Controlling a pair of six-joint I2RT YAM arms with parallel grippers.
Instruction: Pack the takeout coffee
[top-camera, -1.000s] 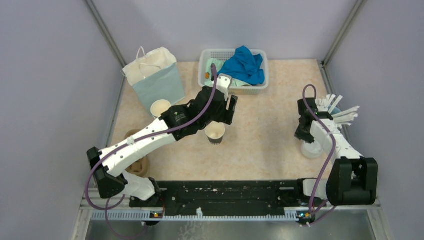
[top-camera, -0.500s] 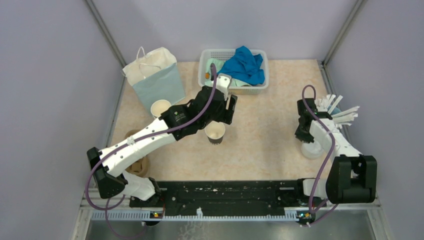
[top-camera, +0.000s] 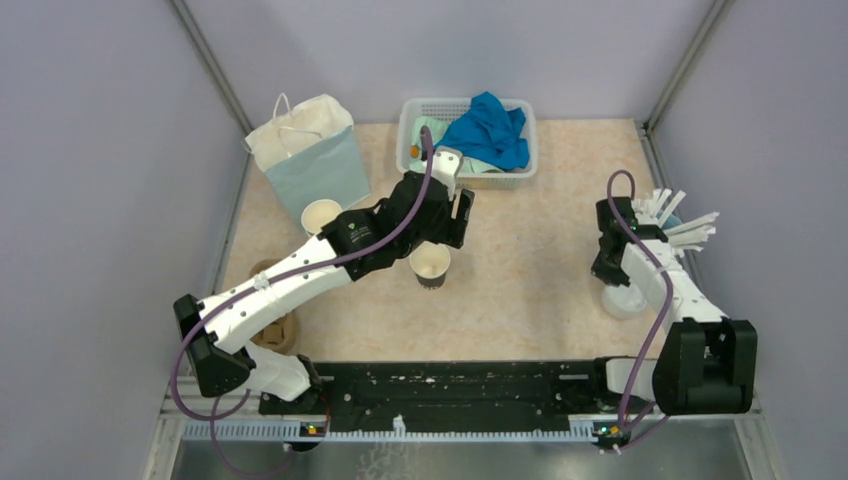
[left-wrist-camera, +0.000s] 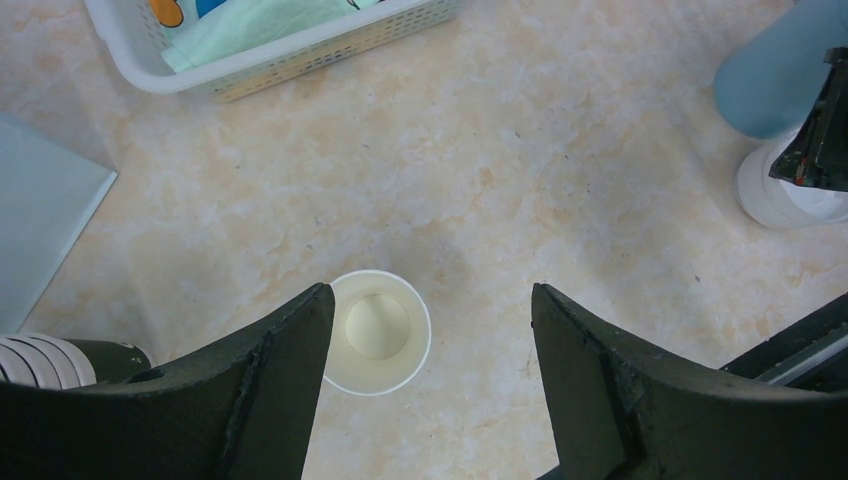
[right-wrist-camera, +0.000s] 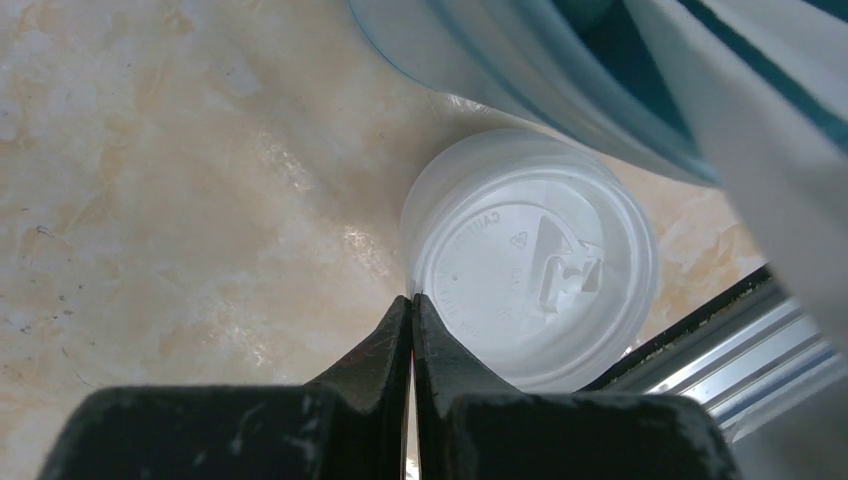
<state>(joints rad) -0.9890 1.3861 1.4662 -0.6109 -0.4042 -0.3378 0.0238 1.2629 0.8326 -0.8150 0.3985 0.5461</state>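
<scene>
- Beige marbled desk (top-camera: 540, 250) between grey walls, with a white basket (top-camera: 467, 140) of cloths at the back; I describe positions relative to that basket.
- One open paper cup (left-wrist-camera: 378, 332) stands on the near side of the basket, with no lid and its cream inside bare.
- The left claw (left-wrist-camera: 430, 300) hovers above this cup, spread wide and holding nothing, one finger touching neither wall.
- A stack of open cups (top-camera: 321, 216) stands near-left of the basket, also unlidded, beside the paper bag (top-camera: 310, 150).
- Well to the right of the basket and nearer to me, a stack of white lids stands on the desk just beside the light blue cup of sticks (top-camera: 672, 215).
- The right claw (right-wrist-camera: 412, 305) is clenched, its tips at the lids' edge; I see nothing clamped between them.
- The pulp tray (top-camera: 275, 330) sits far near-left of the basket, half hidden under the left arm.
- My read: packing has barely begun. No cup is capped, none sits in the tray as far as I can see, and I cannot see into the bag.
</scene>
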